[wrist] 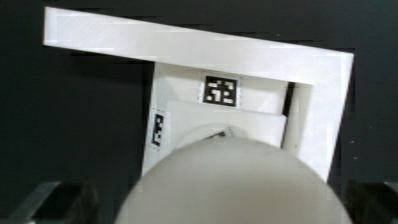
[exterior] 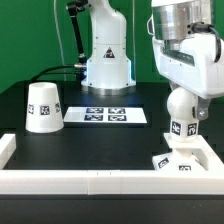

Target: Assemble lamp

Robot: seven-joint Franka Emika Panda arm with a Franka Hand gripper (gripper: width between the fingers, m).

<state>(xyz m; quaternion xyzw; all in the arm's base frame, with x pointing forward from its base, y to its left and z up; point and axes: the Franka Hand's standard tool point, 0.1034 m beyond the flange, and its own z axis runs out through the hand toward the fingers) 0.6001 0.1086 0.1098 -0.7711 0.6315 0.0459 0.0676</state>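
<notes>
My gripper is opening around the white ball-shaped bulb, which is upright with a tag on its side. The bulb's lower end is right over the small flat square base, which lies in the front corner on the exterior view's right; I cannot tell if they touch. In the wrist view the bulb fills the foreground between my dark fingers, with the tagged base beyond it. The tapered shade stands apart on the exterior view's left.
A low white wall runs along the table's front and up both sides; it also shows in the wrist view. The marker board lies mid-table. The robot's base stands behind it.
</notes>
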